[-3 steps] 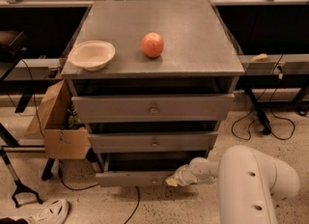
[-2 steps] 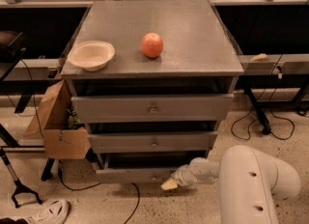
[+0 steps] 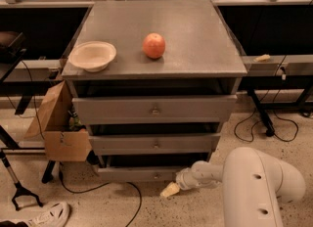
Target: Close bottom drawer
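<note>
The bottom drawer [image 3: 137, 174] is the lowest grey metal drawer of the cabinet, with a slim front and a small round knob [image 3: 156, 175]. It stands out a little from the cabinet, with a dark gap above its front. My gripper [image 3: 170, 190] has a cream-coloured tip. It sits low near the floor, just in front of and below the drawer's front, right of the knob. My white arm [image 3: 254, 182] reaches in from the lower right.
The middle drawer [image 3: 155, 144] and top drawer [image 3: 154, 109] also stand out a little. A bowl [image 3: 92, 55] and an apple [image 3: 154, 45] sit on the cabinet top. A cardboard box [image 3: 57, 133] stands at the left, with cables [image 3: 122, 192] and a shoe [image 3: 46, 216] on the floor.
The bottom drawer's front has slid in a little towards the cabinet. My gripper has moved slightly down and left, away from the drawer's front.
</note>
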Robot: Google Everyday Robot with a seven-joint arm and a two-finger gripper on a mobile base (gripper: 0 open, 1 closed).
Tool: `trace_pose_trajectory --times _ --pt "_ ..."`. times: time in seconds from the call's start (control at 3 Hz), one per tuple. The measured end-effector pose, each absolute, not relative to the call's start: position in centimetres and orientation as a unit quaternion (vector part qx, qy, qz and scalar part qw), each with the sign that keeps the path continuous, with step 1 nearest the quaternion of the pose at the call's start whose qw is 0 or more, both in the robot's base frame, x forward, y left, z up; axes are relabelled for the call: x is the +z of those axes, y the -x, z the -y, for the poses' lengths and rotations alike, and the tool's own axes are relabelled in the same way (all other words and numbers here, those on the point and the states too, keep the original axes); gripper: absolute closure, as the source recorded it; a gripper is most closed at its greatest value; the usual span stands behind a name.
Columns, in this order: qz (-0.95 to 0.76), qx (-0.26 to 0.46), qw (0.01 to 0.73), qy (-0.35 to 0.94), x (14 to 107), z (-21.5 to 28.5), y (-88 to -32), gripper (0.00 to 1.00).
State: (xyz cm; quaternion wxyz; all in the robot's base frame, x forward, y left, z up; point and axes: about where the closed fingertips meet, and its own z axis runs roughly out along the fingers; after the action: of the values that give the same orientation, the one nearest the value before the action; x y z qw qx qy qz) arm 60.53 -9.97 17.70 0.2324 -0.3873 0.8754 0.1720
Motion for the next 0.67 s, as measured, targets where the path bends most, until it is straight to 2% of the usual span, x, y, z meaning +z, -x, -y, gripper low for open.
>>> trace_pose_trajectory --times 0.33,0.67 --pt "-0.875 0.171 0.234 0.387 17.8 10.1 -60.7 0.18" --pt "-0.877 0.165 0.239 0.383 18.0 10.8 -62.8 0.41"
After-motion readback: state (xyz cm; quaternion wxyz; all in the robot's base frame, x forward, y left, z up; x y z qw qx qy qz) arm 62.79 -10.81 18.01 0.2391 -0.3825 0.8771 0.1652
